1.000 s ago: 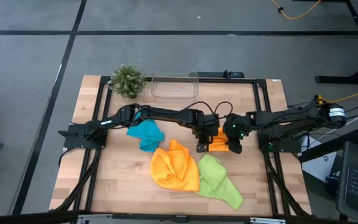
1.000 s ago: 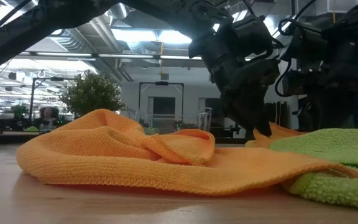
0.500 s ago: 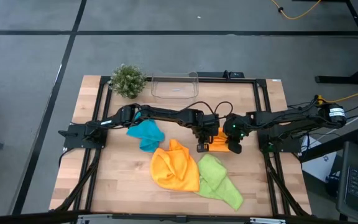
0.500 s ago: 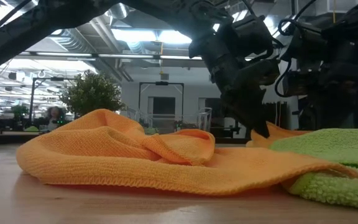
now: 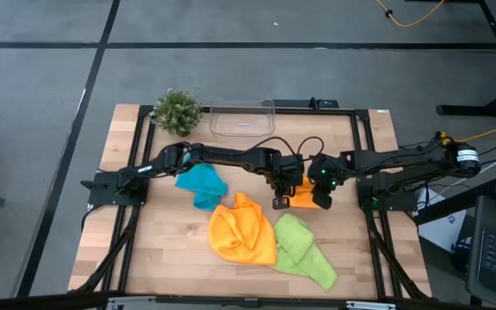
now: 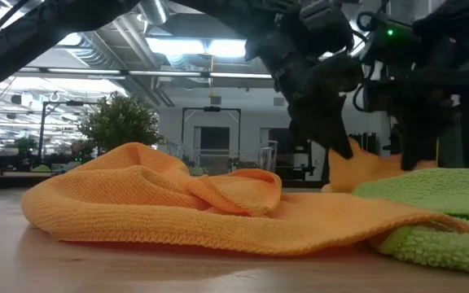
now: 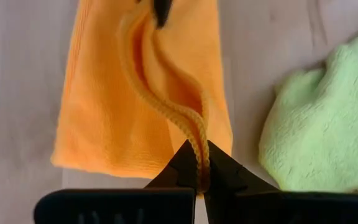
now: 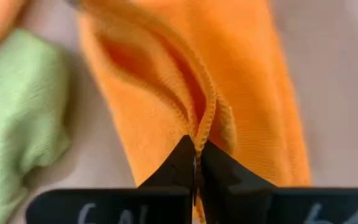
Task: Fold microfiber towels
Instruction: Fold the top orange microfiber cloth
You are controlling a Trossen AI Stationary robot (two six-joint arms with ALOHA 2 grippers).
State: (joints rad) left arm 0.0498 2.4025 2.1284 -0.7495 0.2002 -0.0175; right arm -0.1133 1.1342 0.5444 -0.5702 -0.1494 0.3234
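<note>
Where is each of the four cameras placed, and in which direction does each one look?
High view: above the table, straight down; both arms meet at the small orange towel.
Low view: table height, looking across; big orange towel in front, arms above.
Left wrist view: left gripper pinching the small orange towel's edge.
Right wrist view: right gripper pinching the same towel, shared.

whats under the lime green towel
The lime green towel is overlapped by a corner of the big orange towel; elsewhere bare wooden table surrounds it. Anything beneath is covered.
</note>
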